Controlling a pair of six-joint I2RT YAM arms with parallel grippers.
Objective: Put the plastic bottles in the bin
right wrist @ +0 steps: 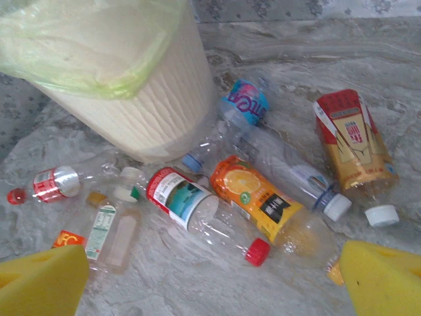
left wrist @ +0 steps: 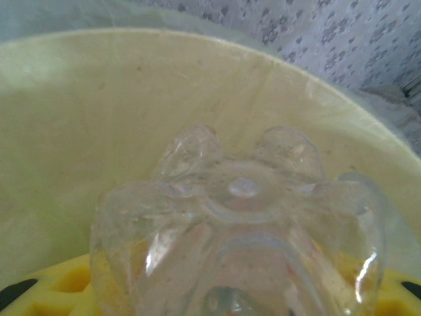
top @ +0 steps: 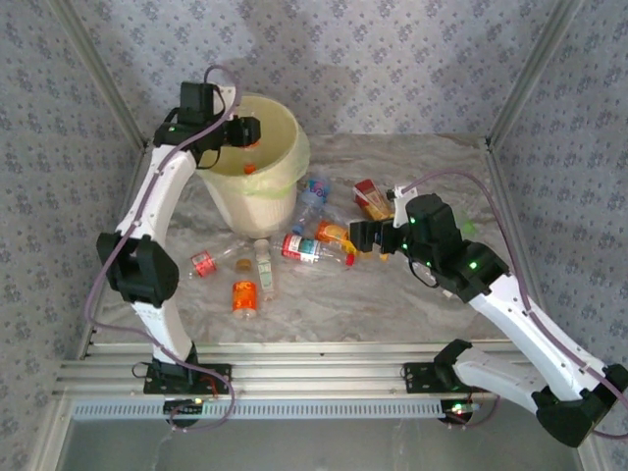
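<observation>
The left gripper [top: 245,131] holds a clear bottle [left wrist: 240,224] over the bin [top: 287,123].
It pinches the bottle at the upper left of the frame. The right gripper [top: 355,235], fingers spread wide, hangs mid-frame over other bottles [right wrist: 253,201] lying on the table [right wrist: 316,39].
</observation>
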